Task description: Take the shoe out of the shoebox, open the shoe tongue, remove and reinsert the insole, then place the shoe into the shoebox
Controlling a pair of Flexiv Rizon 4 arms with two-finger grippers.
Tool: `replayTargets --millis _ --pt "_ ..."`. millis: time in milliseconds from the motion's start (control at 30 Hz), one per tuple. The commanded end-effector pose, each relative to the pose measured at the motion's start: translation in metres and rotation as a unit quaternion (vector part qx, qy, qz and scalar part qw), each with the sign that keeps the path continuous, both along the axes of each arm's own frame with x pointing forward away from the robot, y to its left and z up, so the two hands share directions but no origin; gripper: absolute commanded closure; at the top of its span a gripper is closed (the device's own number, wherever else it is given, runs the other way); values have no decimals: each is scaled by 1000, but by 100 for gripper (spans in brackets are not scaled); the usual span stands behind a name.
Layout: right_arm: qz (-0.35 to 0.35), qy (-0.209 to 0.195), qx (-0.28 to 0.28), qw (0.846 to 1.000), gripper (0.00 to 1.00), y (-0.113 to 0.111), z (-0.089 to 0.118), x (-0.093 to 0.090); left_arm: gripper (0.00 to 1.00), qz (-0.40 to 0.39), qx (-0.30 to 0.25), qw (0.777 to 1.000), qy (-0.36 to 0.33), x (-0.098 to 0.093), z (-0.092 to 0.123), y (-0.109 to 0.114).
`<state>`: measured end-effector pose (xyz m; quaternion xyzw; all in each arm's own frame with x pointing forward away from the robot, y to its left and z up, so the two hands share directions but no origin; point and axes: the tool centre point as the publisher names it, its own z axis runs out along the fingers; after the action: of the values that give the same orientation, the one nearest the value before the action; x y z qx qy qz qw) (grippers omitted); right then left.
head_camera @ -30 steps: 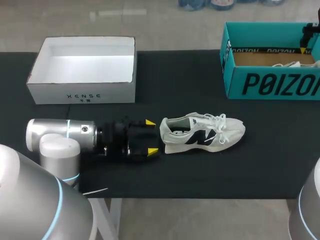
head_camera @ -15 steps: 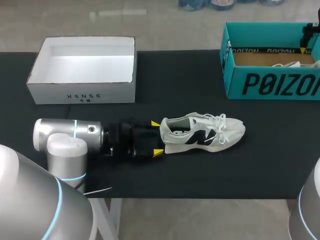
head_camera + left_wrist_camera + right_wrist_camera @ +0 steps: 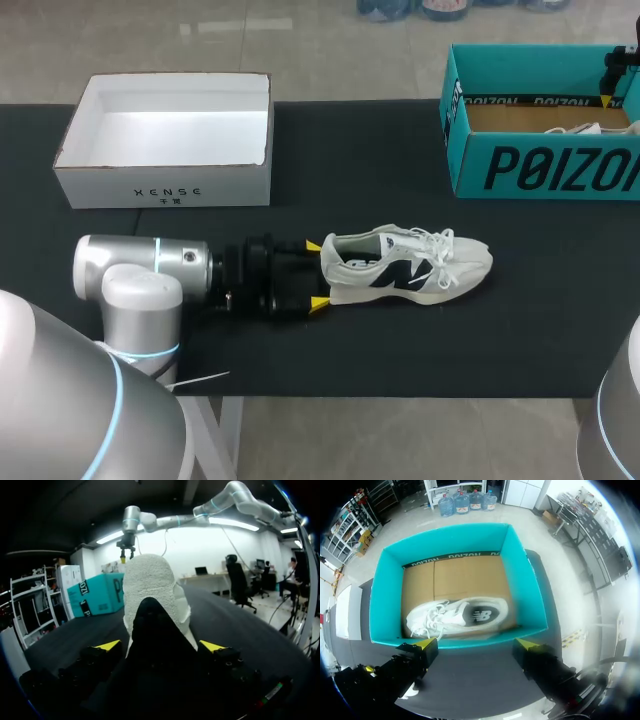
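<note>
**Left pincer** point(image 3: 317, 274): open, gripping nothing. It lies low and level over the black desk point(image 3: 400, 350). Its yellow fingertips point(image 3: 109, 645) stand one on each side of the heel of the white sneaker point(image 3: 410, 265). From my left wrist a narrow gap shows on both sides, so the fingers flank the heel without pinching it.

**White sneaker:** upright on its sole on the desk, heel in the pincer's mouth, toe pointing straight away from it. It has a dark marking on the side, and the laces are bunched over the forefoot. From the left wrist, the rough white heel fills the space just ahead of the fingers.

**Left arm** point(image 3: 140, 275): the silver wrist link is stretched flat behind the pincer, along the desk's near edge.

**White box** point(image 3: 165, 190): open-topped, off to one side of my left arm and farther from me, well apart from the sneaker.

**Teal shoebox** point(image 3: 540, 165): open-topped, well beyond the sneaker's toe and off toward the far side of the desk.

**Right pincer** point(image 3: 476, 644): open, holding nothing. It hangs above the teal shoebox and looks straight down, its fingertips over one long wall.

**Second sneaker** point(image 3: 457, 616): below and ahead of the right pincer, on the brown cardboard floor of the box. It is white, lying on its side and slightly blurred.

**Right arm** point(image 3: 200, 515): from my left wrist it arches high over the shoebox.
</note>
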<state>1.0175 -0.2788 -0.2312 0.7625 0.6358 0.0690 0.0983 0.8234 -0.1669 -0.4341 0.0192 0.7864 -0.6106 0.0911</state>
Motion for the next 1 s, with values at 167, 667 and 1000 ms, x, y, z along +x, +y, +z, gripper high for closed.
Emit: replayTargets --millis 167,667,1000 --pt "0 -1 0 1000 0 0 0 0 0 -4 -1 1000 -4 12 1 -3" --pt "0 -1 0 1000 0 0 0 0 0 -37 1 999 20 10 -5 -7" --pt "0 -1 0 1000 0 0 0 0 0 -28 6 999 30 14 -5 -6"
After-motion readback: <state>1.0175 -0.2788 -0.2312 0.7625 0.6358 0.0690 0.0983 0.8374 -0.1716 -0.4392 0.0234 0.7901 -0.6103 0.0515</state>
